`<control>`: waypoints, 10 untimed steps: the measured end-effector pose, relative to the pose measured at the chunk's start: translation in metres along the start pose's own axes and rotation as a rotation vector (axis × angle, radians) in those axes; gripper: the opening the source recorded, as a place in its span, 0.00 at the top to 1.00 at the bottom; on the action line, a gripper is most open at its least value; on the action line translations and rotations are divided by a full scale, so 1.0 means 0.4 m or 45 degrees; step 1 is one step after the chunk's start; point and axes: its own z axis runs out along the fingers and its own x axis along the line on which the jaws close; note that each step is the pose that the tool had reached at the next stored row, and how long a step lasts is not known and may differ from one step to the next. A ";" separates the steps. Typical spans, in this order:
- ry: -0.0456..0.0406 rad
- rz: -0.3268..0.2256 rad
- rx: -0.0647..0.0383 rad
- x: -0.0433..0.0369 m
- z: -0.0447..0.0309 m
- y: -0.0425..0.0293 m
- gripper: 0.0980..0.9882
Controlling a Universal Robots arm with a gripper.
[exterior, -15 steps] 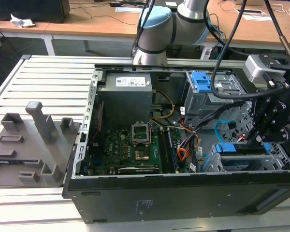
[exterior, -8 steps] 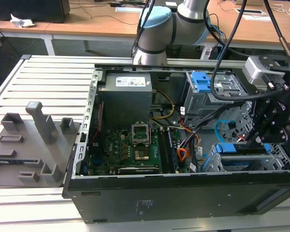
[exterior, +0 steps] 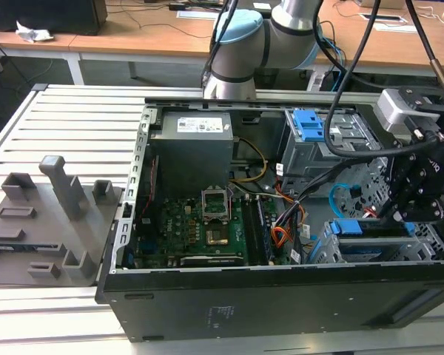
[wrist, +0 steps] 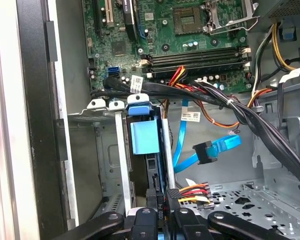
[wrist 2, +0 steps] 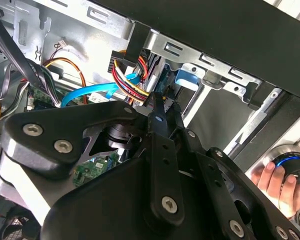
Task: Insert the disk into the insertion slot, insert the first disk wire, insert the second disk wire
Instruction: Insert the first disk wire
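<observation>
The disk (wrist: 144, 137), framed in its blue bracket, sits inside the grey insertion slot (wrist: 120, 150) at the case's front corner on the exterior view's right (exterior: 353, 228). My gripper (wrist: 161, 197) is shut on the flat black plug of the first disk wire (wrist: 192, 190). It holds the plug against the disk's rear edge, and the orange, red and yellow strands trail off beside it. In the second wrist view the gripper (wrist 2: 157, 107) holds the same bundle (wrist 2: 130, 82). The second disk wire (wrist: 205, 152), light blue with a black plug, hangs loose nearby.
A thick black cable bundle (wrist: 215, 97) crosses just above the slot, below the motherboard (wrist: 190, 30). A taller grey cage with blue tabs (exterior: 308, 126) stands behind. A grey fixture tray (exterior: 44, 214) lies outside the case. A person's hand (wrist 2: 270, 180) grips a knob.
</observation>
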 end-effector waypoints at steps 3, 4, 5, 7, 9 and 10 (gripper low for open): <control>0.000 0.000 0.000 0.001 0.001 -0.002 0.90; 0.000 0.000 0.000 0.001 0.001 -0.004 0.90; 0.000 0.000 0.000 0.001 0.001 -0.005 0.90; 0.000 0.000 0.000 0.000 0.001 -0.009 0.90; 0.000 0.000 0.000 0.000 0.002 -0.009 0.90; 0.000 -0.001 0.001 0.000 0.002 -0.008 0.90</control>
